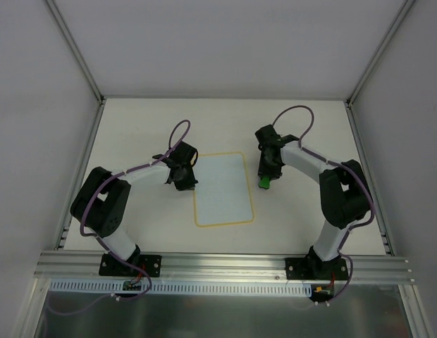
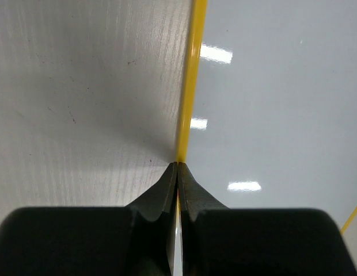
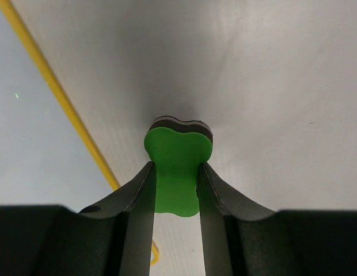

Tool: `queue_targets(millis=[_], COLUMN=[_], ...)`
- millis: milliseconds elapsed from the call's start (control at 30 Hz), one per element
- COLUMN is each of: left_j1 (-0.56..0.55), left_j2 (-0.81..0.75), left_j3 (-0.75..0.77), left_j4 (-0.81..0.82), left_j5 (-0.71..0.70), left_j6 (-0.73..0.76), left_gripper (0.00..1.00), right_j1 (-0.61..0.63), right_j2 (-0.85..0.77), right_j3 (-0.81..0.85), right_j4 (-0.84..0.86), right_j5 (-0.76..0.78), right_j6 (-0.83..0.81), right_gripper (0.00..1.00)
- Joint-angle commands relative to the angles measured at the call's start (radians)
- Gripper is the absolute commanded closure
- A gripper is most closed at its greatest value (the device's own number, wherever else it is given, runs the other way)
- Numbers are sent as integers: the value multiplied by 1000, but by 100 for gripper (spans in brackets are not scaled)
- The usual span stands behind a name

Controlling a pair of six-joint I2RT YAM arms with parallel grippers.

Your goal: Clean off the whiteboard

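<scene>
Left gripper (image 2: pixel 177 167) pinched shut at the board's (image 1: pixel 222 190) left edge, right gripper (image 3: pixel 176 165) clamps the eraser (image 3: pixel 178 144) off its right edge.

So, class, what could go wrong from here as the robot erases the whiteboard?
The green eraser, clamped in the right gripper, sits off the whiteboard; sliding in, it may catch the yellow border and shove the board. The shut left gripper touches only one edge point, so the board might pivot.
</scene>
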Motion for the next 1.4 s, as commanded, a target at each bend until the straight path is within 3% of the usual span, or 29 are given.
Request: queue_targets(millis=[0, 233, 367, 500, 567, 700, 767, 800, 867, 900, 1033, 1367], left_j1=[4, 5, 4, 4, 4, 4, 5, 5, 5, 5, 5, 5], left_j2=[-27, -36, -41, -53, -62, -109, -129, -152, -180, -212, -310, -681], left_j3=[-16, -9, -3, 7, 10, 26, 44, 52, 82, 92, 174, 299], left_j4=[-43, -45, -45, -46, -45, -58, -71, -77, -101, -111, -169, -227], left_j5=[-17, -20, -23, -21, -24, -29, -35, -38, -56, -64, -125, -331], left_j6=[-2, 10, 16, 30, 36, 53, 65, 71, 93, 102, 192, 458], left_gripper=[100, 100, 100, 99, 86, 67, 59, 50, 42, 30, 1, 1], right_j1=[-79, -299, -317, -322, -322, -328, -328, -330, -339, -343, -356, -368], right_j2=[-109, -12, 41, 68, 59, 4, -60, -85, -169, -200, -373, -901], right_j3=[-1, 17, 17, 11, -1, -21, -33, -44, -50, -53, -38, 42], right_j4=[-39, -12, 25, 43, 49, 51, 50, 48, 39, 34, -1, -38], right_j5=[78, -2, -23, -46, -48, -33, -16, -1, 7, 13, 70, 279], right_j6=[-69, -129, -130, -123, -123, -132, -136, -140, -147, -153, -234, -460], right_gripper=[100, 100, 98, 83, 77, 42, 30, 19, 11, 5, 1, 1])
